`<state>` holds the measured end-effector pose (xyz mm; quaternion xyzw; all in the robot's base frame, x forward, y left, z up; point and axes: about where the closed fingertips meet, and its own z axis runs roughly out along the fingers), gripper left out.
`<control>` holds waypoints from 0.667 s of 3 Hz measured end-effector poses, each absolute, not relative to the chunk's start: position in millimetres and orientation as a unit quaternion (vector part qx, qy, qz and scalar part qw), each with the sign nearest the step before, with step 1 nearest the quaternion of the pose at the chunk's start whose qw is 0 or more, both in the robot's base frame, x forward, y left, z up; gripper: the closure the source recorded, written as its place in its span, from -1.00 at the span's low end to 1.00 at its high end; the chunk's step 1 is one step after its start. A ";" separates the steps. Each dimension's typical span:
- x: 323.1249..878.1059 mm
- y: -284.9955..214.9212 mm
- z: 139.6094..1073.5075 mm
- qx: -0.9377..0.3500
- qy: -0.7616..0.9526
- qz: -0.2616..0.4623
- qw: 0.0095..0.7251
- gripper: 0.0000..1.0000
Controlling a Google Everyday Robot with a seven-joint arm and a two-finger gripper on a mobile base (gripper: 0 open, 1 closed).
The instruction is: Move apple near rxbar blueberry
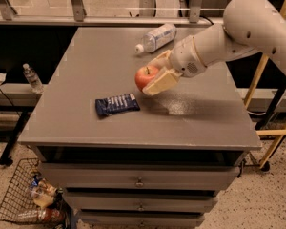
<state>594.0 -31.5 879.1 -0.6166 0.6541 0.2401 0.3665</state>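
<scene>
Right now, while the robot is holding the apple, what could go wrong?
The gripper is shut on the apple, apparently just above the table. Let go from there, the round apple might roll away from the rxbar blueberry or toward the table's front edge. It could also land on the bar and push it.

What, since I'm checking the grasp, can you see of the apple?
The apple is round, red-orange and smooth-skinned, with a short dark stem pointing up. The claw grips it from its far side and its near side. It seems lifted just off the grey table, to the right of and beyond the rxbar blueberry in the picture, not touching it.
</scene>
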 end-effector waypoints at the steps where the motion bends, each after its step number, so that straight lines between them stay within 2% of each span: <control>1: 589.6 -27.1 865.6 -0.621 0.656 0.244 0.354 1.00; 2: 589.4 -31.7 850.4 -0.611 0.665 0.253 0.347 1.00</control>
